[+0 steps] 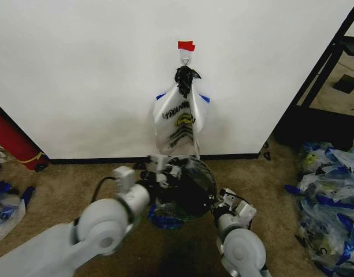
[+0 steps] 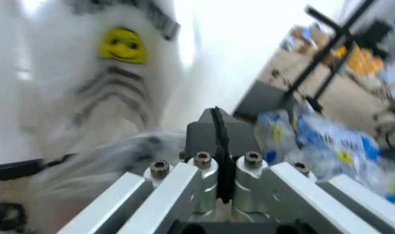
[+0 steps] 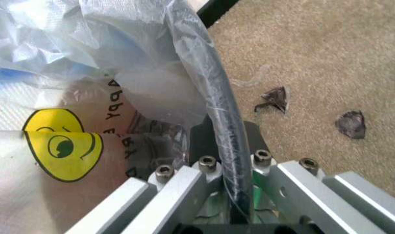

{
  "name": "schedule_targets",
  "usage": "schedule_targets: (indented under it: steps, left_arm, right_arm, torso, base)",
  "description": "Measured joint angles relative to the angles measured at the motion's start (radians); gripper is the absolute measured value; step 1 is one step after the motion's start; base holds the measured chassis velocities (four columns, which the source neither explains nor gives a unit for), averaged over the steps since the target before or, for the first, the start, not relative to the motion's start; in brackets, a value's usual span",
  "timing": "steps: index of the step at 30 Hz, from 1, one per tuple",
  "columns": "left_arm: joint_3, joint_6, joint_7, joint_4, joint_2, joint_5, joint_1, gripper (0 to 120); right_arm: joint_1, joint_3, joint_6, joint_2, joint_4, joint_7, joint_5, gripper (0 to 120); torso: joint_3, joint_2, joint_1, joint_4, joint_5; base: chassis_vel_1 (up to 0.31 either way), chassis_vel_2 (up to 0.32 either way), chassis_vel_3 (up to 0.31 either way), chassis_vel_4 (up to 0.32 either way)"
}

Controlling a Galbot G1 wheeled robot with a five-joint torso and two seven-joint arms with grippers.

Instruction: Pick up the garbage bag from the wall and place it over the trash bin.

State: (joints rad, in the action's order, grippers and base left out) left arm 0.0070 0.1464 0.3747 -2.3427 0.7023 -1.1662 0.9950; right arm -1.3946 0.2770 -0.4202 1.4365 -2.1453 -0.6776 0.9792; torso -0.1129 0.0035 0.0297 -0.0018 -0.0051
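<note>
The black trash bin (image 1: 195,199) stands on the carpet at the foot of the white wall (image 1: 78,69). The see-through garbage bag (image 1: 191,179) with its yellow smiley (image 3: 61,146) lies over and inside the bin. My right gripper (image 1: 226,200) (image 3: 230,141) is at the bin's right side, shut on the black rim (image 3: 218,97) with the film wrapped over it. At the bin's far left edge, my left gripper (image 1: 163,167) (image 2: 217,122) has its fingers shut, with blurred film of the bag (image 2: 119,161) running up to the tips.
A whiter bag with black lettering (image 1: 179,124) (image 2: 119,73) hangs from the hook (image 1: 185,59) under red tape (image 1: 186,45), just behind the bin. Heaped clear-and-blue bags (image 1: 332,196) lie at the right, a black frame (image 1: 327,69) behind them. A red object (image 1: 12,141) leans at the left.
</note>
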Motion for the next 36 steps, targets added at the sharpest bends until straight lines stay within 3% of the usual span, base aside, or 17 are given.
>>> schedule_targets:
  steps: [3, 7, 11, 14, 17, 21, 22, 27, 29, 34, 35, 36]
  left_arm:
    - [-0.080, -0.033, -0.018, 0.001, 0.026, 0.019, 0.092, 3]
    - [-0.180, -0.135, -0.056, 0.043, 0.070, 0.123, 0.305, 19]
    - [-0.210, -0.233, -0.127, 0.113, 0.089, 0.170, 0.422, 31]
    - [-0.217, -0.326, -0.230, 0.214, 0.096, 0.190, 0.495, 43]
    - [-0.212, -0.376, -0.302, 0.315, 0.097, 0.206, 0.499, 56]
    - [-0.205, -0.402, -0.334, 0.357, 0.095, 0.234, 0.491, 64]
    - [-0.202, -0.415, -0.349, 0.374, 0.093, 0.252, 0.488, 70]
    - [-0.197, -0.563, -0.524, 0.493, 0.053, 0.360, 0.484, 92]
    - [-0.200, -0.572, -0.541, 0.498, 0.050, 0.360, 0.484, 94]
    - [-0.227, -0.636, -0.687, 0.527, 0.017, 0.357, 0.483, 97]
    - [-0.237, -0.673, -0.770, 0.540, 0.004, 0.378, 0.474, 97]
    - [-0.237, -0.673, -0.770, 0.540, 0.004, 0.378, 0.474, 97]
  right_arm:
    - [-0.001, 0.012, -0.013, -0.004, -0.013, -0.017, 0.030, 0]
    - [-0.002, 0.026, -0.027, -0.017, -0.024, -0.038, 0.061, 0]
    - [0.004, 0.036, -0.029, -0.022, -0.023, -0.045, 0.071, 0]
    - [0.011, 0.042, -0.033, -0.028, -0.018, -0.052, 0.082, 0]
    - [0.022, 0.044, -0.040, -0.037, -0.013, -0.059, 0.096, 0]
    - [0.026, 0.045, -0.046, -0.041, -0.012, -0.064, 0.101, 0]
    - [0.028, 0.046, -0.049, -0.044, -0.011, -0.067, 0.104, 0]
    - [0.040, 0.054, -0.065, -0.069, -0.001, -0.076, 0.118, 0]
    - [0.042, 0.054, -0.066, -0.071, 0.001, -0.077, 0.120, 0]
    - [0.055, 0.055, -0.070, -0.084, 0.009, -0.077, 0.134, 0]
    - [0.069, 0.055, -0.072, -0.089, 0.010, -0.078, 0.151, 0]
    - [0.069, 0.055, -0.072, -0.089, 0.010, -0.078, 0.151, 0]
  torso:
    - [0.000, 0.000, 0.000, 0.0003, -0.0002]
    - [0.000, 0.000, 0.000, 0.0005, -0.0001]
    - [0.000, 0.000, 0.000, 0.0009, -0.0001]
    - [0.000, 0.000, 0.000, 0.0007, -0.0002]
    - [0.000, 0.000, 0.000, 0.0005, -0.0001]
    - [0.000, 0.000, 0.000, 0.0004, -0.0003]
    - [0.000, 0.000, 0.000, 0.0003, -0.0003]
    - [0.000, 0.000, 0.000, 0.0005, -0.0001]
    - [0.000, 0.000, 0.000, 0.0005, -0.0002]
    - [0.000, 0.000, 0.000, 0.0005, 0.0001]
    - [0.000, 0.000, 0.000, 0.0005, 0.0000]
    - [0.000, 0.000, 0.000, 0.0005, 0.0000]
  base:
    - [0.000, 0.000, 0.000, 0.000]
    - [0.000, 0.000, 0.000, 0.000]
    - [0.000, 0.000, 0.000, 0.000]
    - [0.000, 0.000, 0.000, 0.000]
    - [0.000, 0.000, 0.000, 0.000]
    - [0.000, 0.000, 0.000, 0.000]
    - [0.000, 0.000, 0.000, 0.000]
    - [0.000, 0.000, 0.000, 0.000]
    - [0.000, 0.000, 0.000, 0.000]
    - [0.000, 0.000, 0.000, 0.000]
    - [0.000, 0.000, 0.000, 0.000]
    - [0.000, 0.000, 0.000, 0.000]
